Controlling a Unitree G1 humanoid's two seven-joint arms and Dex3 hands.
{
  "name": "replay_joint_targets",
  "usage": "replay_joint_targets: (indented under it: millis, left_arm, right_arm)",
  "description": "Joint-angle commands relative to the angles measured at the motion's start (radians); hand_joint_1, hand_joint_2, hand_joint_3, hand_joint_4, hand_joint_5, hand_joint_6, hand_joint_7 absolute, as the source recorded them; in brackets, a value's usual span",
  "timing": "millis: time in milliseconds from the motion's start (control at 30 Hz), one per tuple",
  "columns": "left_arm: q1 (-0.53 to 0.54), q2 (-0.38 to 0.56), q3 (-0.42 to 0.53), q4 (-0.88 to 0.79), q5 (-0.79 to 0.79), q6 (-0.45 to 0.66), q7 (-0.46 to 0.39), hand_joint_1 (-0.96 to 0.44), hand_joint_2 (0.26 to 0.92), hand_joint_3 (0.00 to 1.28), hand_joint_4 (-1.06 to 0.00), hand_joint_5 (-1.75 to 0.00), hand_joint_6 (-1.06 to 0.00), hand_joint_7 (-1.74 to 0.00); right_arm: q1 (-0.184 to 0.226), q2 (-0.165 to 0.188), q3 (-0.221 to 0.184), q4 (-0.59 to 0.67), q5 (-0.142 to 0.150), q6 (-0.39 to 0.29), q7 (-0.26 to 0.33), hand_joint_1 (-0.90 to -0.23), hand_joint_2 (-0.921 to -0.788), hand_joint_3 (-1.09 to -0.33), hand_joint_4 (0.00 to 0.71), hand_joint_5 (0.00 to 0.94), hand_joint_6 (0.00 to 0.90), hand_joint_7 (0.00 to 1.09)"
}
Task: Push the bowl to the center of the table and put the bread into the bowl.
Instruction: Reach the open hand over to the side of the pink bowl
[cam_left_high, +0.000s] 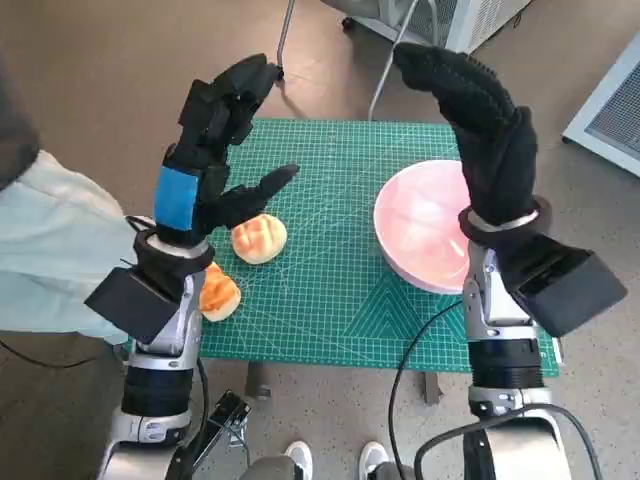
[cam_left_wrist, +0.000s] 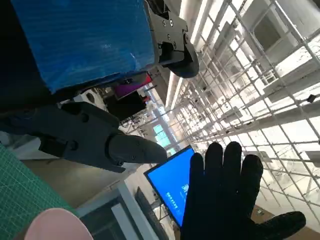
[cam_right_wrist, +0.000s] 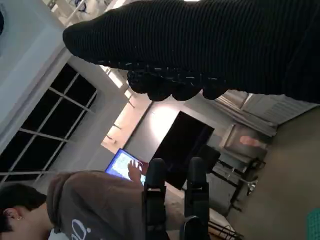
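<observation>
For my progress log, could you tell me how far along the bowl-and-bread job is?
Nothing looks done: the pink bowl sits at the mat's right side, empty. Both hands, left hand and right hand, are raised and hold nothing. Left: pushing the bowl to centre, then loading the bread.

Lab hall: steel racking (cam_left_wrist: 260, 100), monitors (cam_left_wrist: 172, 187)

A pale pink bowl (cam_left_high: 425, 228) and two golden-orange bread (cam_left_high: 259, 239) rolls sit on a green, white-gridded mat (cam_left_high: 330, 300). Blue tape bands the black left hand (cam_left_high: 205, 160); the right hand (cam_left_high: 480, 120) wears black knit.
</observation>
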Motion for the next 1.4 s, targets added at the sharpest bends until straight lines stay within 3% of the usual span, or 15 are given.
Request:
replay_joint_targets:
  millis: [33, 300, 533, 633, 833, 967, 1133, 1300, 1400]
  left_arm:
    - [-0.015, 0.004, 0.001, 0.004, -0.011, -0.012, -0.006, -0.36, 0.921, 0.18, -0.37, -0.01, -0.12, -0.64]
    - [-0.006, 0.003, -0.001, -0.006, -0.004, -0.008, -0.002, -0.36, 0.921, 0.18, -0.37, -0.01, -0.12, -0.64]
    - [0.011, 0.003, -0.004, -0.017, 0.012, -0.01, 0.007, -0.36, 0.921, 0.18, -0.37, -0.01, -0.12, -0.64]
    - [0.02, 0.001, -0.006, -0.027, 0.017, -0.008, 0.012, -0.35, 0.921, 0.18, -0.37, -0.01, -0.12, -0.64]
    - [0.034, 0.001, -0.006, -0.035, 0.023, -0.01, 0.019, -0.35, 0.921, 0.18, -0.37, 0.0, -0.12, -0.64]
    - [0.039, 0.004, -0.002, -0.031, 0.026, -0.015, 0.023, -0.36, 0.921, 0.18, -0.37, 0.0, -0.12, -0.63]
    - [0.044, -0.001, -0.008, -0.034, 0.039, -0.019, 0.037, -0.36, 0.921, 0.18, -0.37, 0.0, -0.12, -0.62]
    - [0.045, -0.003, -0.013, -0.03, 0.046, -0.023, 0.048, -0.36, 0.921, 0.18, -0.37, 0.0, -0.12, -0.62]
    - [0.043, -0.006, -0.016, -0.027, 0.05, -0.024, 0.054, -0.36, 0.921, 0.18, -0.37, 0.0, -0.12, -0.61]
  right_arm:
    - [0.01, -0.001, 0.003, 0.009, 0.0, 0.002, 0.004, -0.651, -0.921, -0.785, 0.249, 0.0, -0.001, 0.76]
    - [0.017, -0.021, -0.013, 0.015, 0.015, -0.002, 0.014, -0.659, -0.921, -0.784, 0.25, 0.001, -0.001, 0.76]
    - [0.014, -0.086, -0.096, 0.108, 0.092, -0.031, 0.057, -0.66, -0.921, -0.767, 0.246, 0.001, -0.001, 0.75]
    - [0.021, -0.108, -0.13, 0.141, 0.099, -0.047, 0.042, -0.669, -0.921, -0.761, 0.235, 0.0, -0.001, 0.75]
    - [0.055, -0.164, -0.193, 0.22, 0.04, -0.109, -0.048, -0.667, -0.921, -0.778, 0.225, 0.001, -0.001, 0.73]
    - [0.072, -0.207, -0.227, 0.306, 0.043, -0.122, -0.066, -0.628, -0.921, -0.787, 0.22, 0.0, -0.001, 0.71]
    - [0.09, -0.255, -0.246, 0.422, -0.001, -0.147, -0.127, -0.598, -0.921, -0.826, 0.2, 0.0, -0.001, 0.69]
    - [0.101, -0.273, -0.249, 0.529, -0.031, -0.159, -0.174, -0.566, -0.921, -0.894, 0.193, 0.001, -0.001, 0.65]
    - [0.108, -0.266, -0.253, 0.583, -0.023, -0.151, -0.176, -0.562, -0.921, -0.924, 0.182, 0.001, -0.001, 0.62]
